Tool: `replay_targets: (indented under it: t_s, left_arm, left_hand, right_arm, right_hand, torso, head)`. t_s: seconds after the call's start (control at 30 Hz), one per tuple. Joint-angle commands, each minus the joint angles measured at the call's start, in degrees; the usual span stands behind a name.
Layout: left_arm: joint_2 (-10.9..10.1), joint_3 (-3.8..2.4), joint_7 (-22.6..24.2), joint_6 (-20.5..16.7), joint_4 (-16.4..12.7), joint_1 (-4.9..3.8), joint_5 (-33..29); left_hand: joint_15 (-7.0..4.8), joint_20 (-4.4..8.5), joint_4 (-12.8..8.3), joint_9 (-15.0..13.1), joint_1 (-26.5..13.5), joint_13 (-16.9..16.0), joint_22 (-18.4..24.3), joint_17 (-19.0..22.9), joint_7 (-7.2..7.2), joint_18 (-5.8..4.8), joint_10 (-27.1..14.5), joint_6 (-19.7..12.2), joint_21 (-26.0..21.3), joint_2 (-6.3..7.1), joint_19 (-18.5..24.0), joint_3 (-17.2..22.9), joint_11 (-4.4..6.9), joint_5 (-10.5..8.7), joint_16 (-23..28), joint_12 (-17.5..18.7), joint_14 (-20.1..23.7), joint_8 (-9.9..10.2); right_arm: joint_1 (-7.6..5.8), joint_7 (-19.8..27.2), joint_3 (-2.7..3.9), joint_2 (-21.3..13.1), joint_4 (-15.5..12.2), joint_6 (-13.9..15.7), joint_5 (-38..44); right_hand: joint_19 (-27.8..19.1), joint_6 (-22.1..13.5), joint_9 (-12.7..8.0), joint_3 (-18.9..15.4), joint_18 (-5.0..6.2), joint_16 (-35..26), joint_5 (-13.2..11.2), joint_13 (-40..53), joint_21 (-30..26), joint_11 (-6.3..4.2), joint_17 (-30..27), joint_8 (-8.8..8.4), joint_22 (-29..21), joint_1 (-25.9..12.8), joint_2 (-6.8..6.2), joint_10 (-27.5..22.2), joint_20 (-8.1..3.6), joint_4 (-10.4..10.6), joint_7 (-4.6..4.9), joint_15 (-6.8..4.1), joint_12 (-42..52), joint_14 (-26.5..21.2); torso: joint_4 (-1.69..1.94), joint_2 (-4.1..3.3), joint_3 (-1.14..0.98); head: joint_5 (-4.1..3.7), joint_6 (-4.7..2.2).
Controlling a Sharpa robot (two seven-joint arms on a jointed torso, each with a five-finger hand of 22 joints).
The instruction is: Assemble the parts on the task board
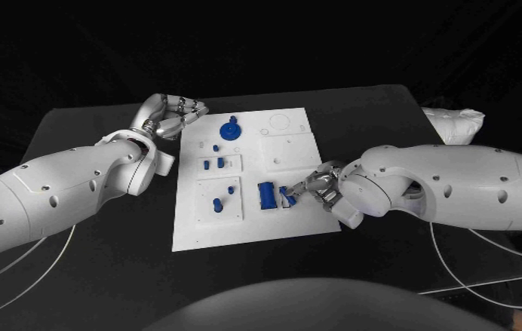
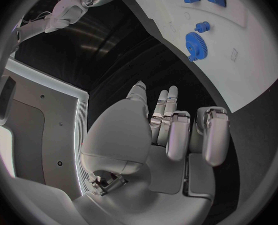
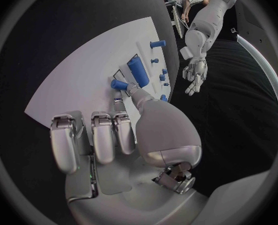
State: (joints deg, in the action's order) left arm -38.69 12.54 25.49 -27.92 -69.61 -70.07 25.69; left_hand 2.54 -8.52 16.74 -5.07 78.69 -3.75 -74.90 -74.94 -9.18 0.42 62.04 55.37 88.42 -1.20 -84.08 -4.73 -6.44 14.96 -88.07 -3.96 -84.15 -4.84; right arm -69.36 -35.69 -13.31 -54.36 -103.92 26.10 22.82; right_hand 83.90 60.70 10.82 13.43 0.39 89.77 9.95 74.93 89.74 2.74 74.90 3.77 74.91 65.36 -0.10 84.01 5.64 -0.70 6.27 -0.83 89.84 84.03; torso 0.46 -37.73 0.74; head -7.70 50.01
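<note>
The white task board (image 1: 285, 146) lies mid-table. A blue gear (image 1: 229, 130) stands near its far left corner, with small blue blocks (image 1: 213, 163) nearer to me. A blue cylinder (image 1: 266, 195) lies at the near middle. My right hand (image 1: 317, 184) reaches over the board's right edge. Its thumb and a finger pinch a small blue part (image 1: 288, 195) beside the cylinder; the thumb tip meets that part (image 3: 118, 84) next to the cylinder (image 3: 137, 67). My left hand (image 1: 174, 114) hovers off the board's far left corner, fingers (image 2: 176, 130) loosely apart and holding nothing, near the gear (image 2: 196, 42).
Two more small blue parts (image 1: 223, 199) sit in a recessed panel at the board's near left. A white bundle (image 1: 452, 124) lies at the table's far right edge. Thin cables (image 1: 462, 267) trail off the near right corner. Bare black table (image 1: 109, 255) surrounds the board.
</note>
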Motion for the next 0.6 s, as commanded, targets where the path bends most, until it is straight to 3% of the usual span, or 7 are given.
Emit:
replay_targets:
  t_s: [0.03, 0.6]
  left_arm:
    - [0.13, -0.04, 0.43, 0.8, -0.07, 0.0, 0.17]
    - [0.04, -0.04, 0.38, 0.82, -0.04, 0.0, 0.17]
  left_hand:
    - [-0.41, 0.37, -0.02, 0.08, -0.01, 0.03, -14.4, -11.65, -0.01, 0.11, 0.02, 0.2, -0.35, -0.68, -4.39, -0.42, 0.31, 0.26, 0.21, 0.1, -4.64, 0.22]
    - [-0.41, 0.37, -0.02, 0.08, -0.01, 0.03, -14.4, -11.65, -0.01, 0.11, 0.02, 0.2, -0.35, -0.68, -4.39, -0.42, 0.31, 0.26, 0.21, 0.1, -4.64, 0.22]
  right_arm:
    - [0.15, -0.99, -0.11, -0.11, -0.07, -1.47, 1.2]
    - [0.2, -0.59, -0.11, -0.21, -0.2, -1.74, 1.3]
  right_hand:
    - [6.1, 0.03, -0.09, -0.19, -0.39, 0.23, -0.17, 15.07, 0.26, 0.31, 15.1, 0.05, 15.09, -0.6, -0.07, 5.99, 0.05, 0.17, 0.48, 0.17, 0.16, 5.97]
    - [6.1, 0.42, -0.29, -0.4, -0.39, 0.23, -0.18, 15.07, 0.26, 0.29, 15.1, 0.15, 15.09, -0.87, 0.15, 5.99, 0.09, 0.53, 0.42, 0.2, 0.16, 5.97]
  torso:
    - [0.04, 0.0, -0.02]
    - [0.06, 0.02, 0.0]
  head:
    - [0.0, -0.01]
    - [-0.15, -0.01]
